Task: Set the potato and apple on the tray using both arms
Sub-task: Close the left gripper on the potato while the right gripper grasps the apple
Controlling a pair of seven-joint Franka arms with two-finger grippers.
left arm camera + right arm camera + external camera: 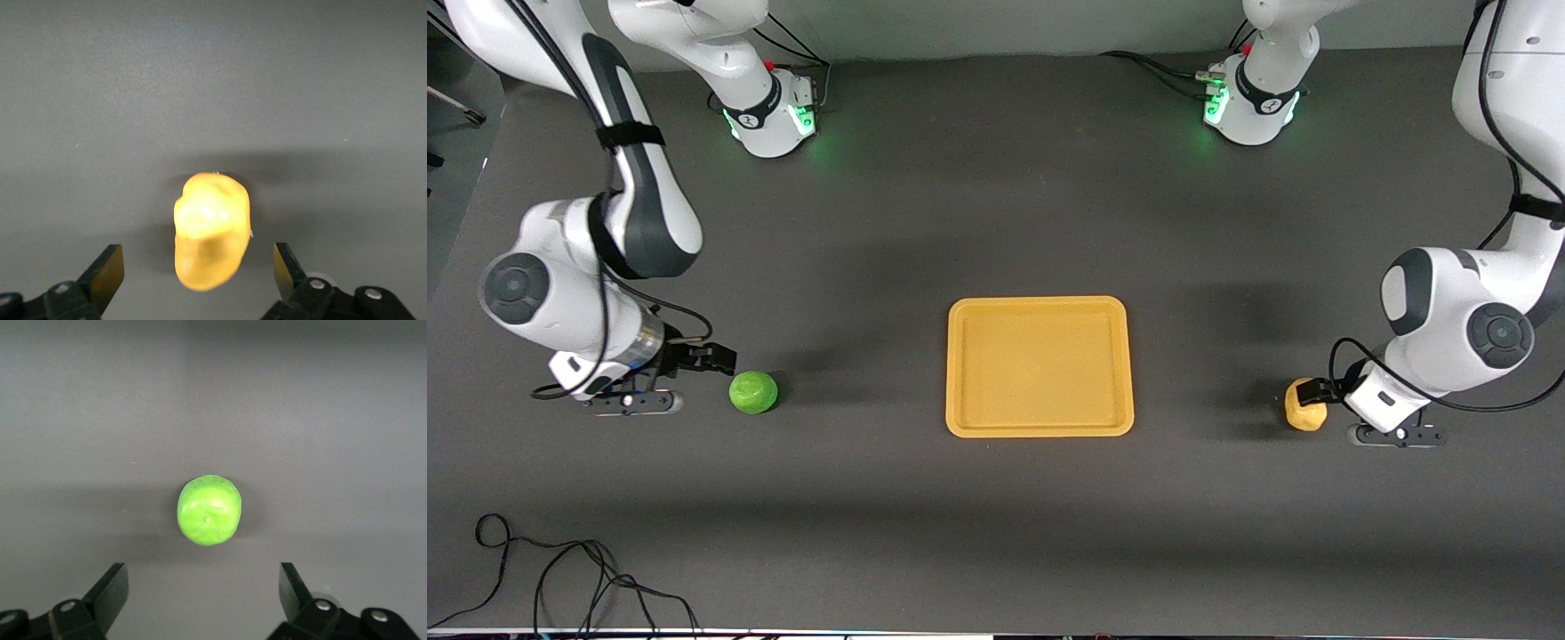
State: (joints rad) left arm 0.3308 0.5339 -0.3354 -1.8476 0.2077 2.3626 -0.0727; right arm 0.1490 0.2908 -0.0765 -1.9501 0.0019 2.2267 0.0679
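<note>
Both arms bent over the counter, jaws spread, nothing gripped.

Right arm (618,191): comes from its base at the top of the front view, folds at the elbow and drops to a wrist set toward its own end of the counter. Right gripper (710,357) sits well above the surface; in its wrist view the right gripper (203,590) has both fingers wide apart with open space between them. Left arm (1485,293): mirrored pose, elbow bent, wrist low at the left arm's end of the counter. Left gripper (1319,391) close to the surface; in its wrist view the left gripper (198,270) has jaws equally wide, touching nothing.
</note>
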